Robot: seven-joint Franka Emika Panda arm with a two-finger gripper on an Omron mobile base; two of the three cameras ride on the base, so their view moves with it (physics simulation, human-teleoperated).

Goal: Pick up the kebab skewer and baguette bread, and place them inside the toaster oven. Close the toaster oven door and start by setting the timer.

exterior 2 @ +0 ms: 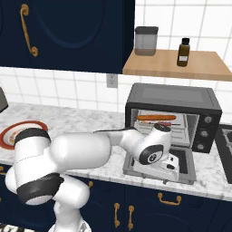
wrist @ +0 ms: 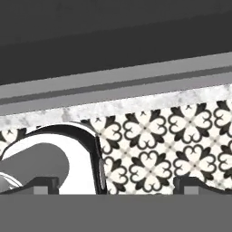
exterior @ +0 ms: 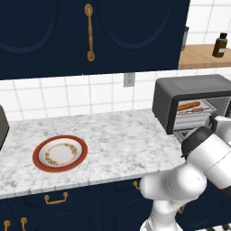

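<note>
Standing on the right part of a white-and-grey marbled counter (exterior: pixel 117 135), the toaster oven (exterior 2: pixel 174 97) was a dark grey box with its door (exterior 2: pixel 186 167) dropped flat toward the counter's front edge. Inside, on the wire rack, the baguette bread (exterior 2: pixel 156 117) lay lengthwise as a golden-brown loaf, and the kebab skewer (exterior: pixel 198 110) lay just beside it toward the front, its reddish chunks small and hard to separate from the rack. Three round knobs ran down the oven's right panel in the right base view.

The white arm reached over the lowered door, its hand low at the door's front. In the hand view the gripper (wrist: pixel 120 186) had its two dark tips set far apart at the bottom corners, with nothing between them; past them showed the counter's edge and a black-and-white patterned floor (wrist: pixel 181 136).

A red-rimmed plate (exterior: pixel 60 153) with a floral border sat on the left of the counter, well apart from the oven. White square tiles covered the wall, with an outlet (exterior: pixel 129 79) above the counter. Navy cabinets with brass handles hung above and ran below. A wooden shelf (exterior 2: pixel 181 65) over the oven carried a brown bottle (exterior 2: pixel 183 52) and a grey canister (exterior 2: pixel 146 40).
</note>
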